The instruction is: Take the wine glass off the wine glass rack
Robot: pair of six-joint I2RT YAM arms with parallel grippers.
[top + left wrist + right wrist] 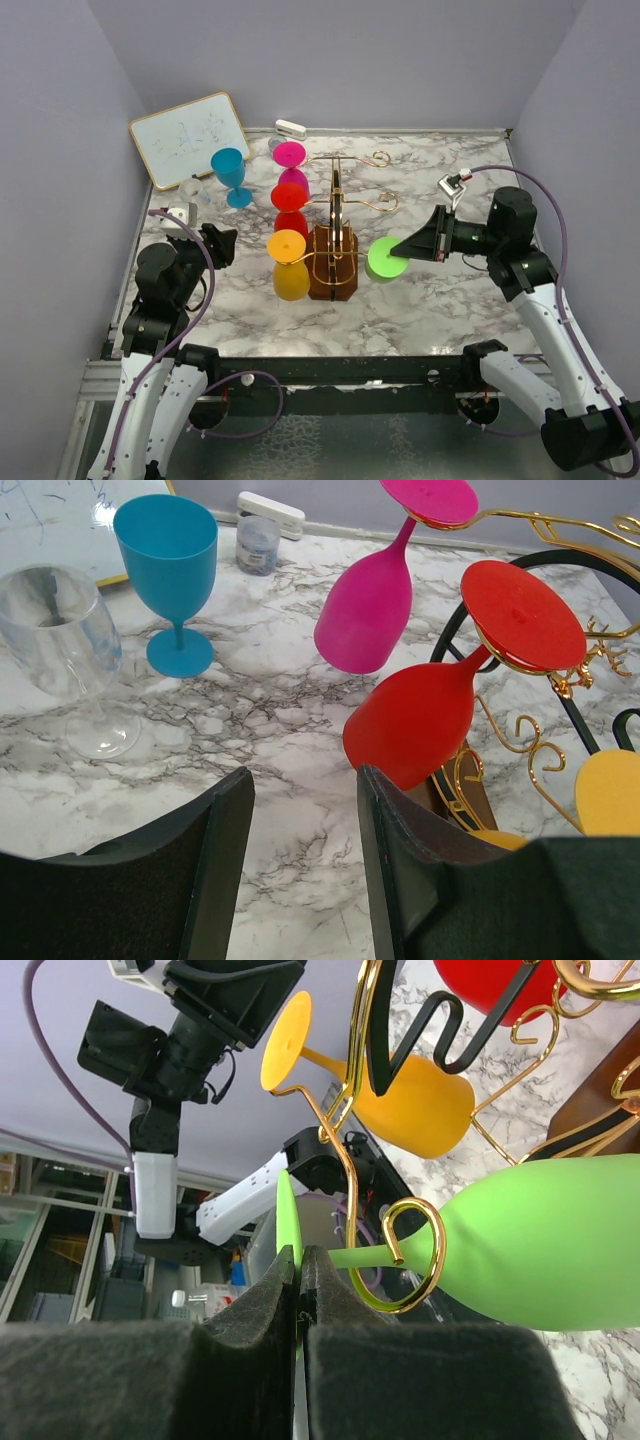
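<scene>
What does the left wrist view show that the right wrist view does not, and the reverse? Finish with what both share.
Only the left wrist view: the blue glass and clear glass standing upright on the marble table, the pink glass hanging upside down, and the open left gripper. Only the right wrist view: the green glass, its foot pinched in the shut right gripper, its stem in a hook of the wine glass rack. Both: the red glass, the yellow glass, the rack's gold wire and the table.
</scene>
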